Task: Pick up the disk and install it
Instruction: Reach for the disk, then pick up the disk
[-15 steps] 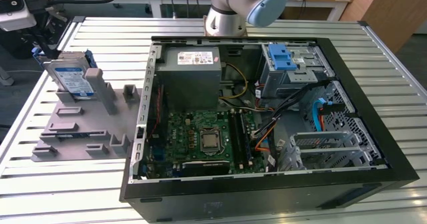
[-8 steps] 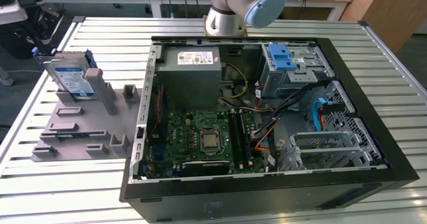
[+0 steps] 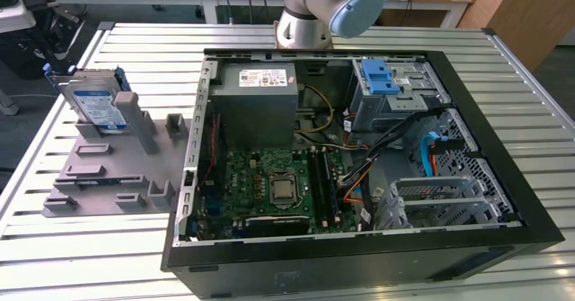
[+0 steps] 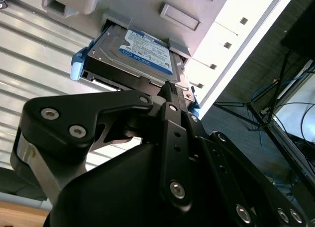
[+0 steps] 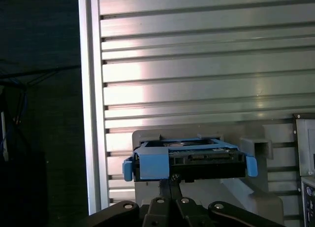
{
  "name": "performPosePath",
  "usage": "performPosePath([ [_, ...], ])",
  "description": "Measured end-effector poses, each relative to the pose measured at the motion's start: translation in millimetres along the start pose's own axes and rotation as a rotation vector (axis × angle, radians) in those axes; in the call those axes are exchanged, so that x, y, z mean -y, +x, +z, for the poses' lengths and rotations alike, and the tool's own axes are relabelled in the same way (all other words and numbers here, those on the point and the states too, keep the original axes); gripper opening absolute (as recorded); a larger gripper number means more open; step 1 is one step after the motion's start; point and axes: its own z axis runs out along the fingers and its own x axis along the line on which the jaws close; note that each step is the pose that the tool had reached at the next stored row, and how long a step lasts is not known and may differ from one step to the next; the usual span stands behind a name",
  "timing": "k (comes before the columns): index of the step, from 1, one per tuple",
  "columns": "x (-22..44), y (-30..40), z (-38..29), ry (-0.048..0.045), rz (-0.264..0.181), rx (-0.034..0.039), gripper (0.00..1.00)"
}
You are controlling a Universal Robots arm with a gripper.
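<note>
**Operator:** Where are the tight edges around the disk?

**Spotter:** Your disk [image 3: 97, 104] stands on edge at the far corner of the grey holder [image 3: 108, 173], on the exterior view's left. It is close to the side rail of the table [image 3: 81, 247]. A grey post [image 3: 126, 107] of the holder stands just beside it, toward the exterior view's right. The air above the disk is open but for your gripper. The arm [image 3: 319, 5] rises from the table's far edge, well apart from it.

**Operator:** And my gripper?

**Spotter:** In both wrist views you see the gripper [image 4: 170, 86] [image 5: 172, 180] pointing at the disk's narrow edge. Its tips are pressed together with nothing pinched between them. It is just above the disk's top edge.

**Operator:** How does the disk look?

**Spotter:** It is a flat silver-grey slab with a white-and-blue label on the broad face. A bright blue plastic frame runs round its edges. In the first wrist view, blue tabs jut out at both ends.

**Operator:** What about the surface and the room?

**Spotter:** You have a slatted metal table, bright with glare. The open black computer case [image 3: 359, 264] lies just beside the holder, on the exterior view's right. Inside it are a grey power supply box [image 3: 260, 99] and a green motherboard [image 3: 274, 180]. A blue latch [image 3: 382, 79] sits on the drive cage at the far corner, with cables running below it. Wooden desks stand behind the table.
</note>
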Motion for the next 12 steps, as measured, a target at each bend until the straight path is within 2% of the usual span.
performPosePath([
  [8,0.0,0.3,0.0,0.0,-0.001,0.0,0.11],
  [12,0.0,0.3,0.1,0.0008,-0.019,-0.0006,0.11],
])
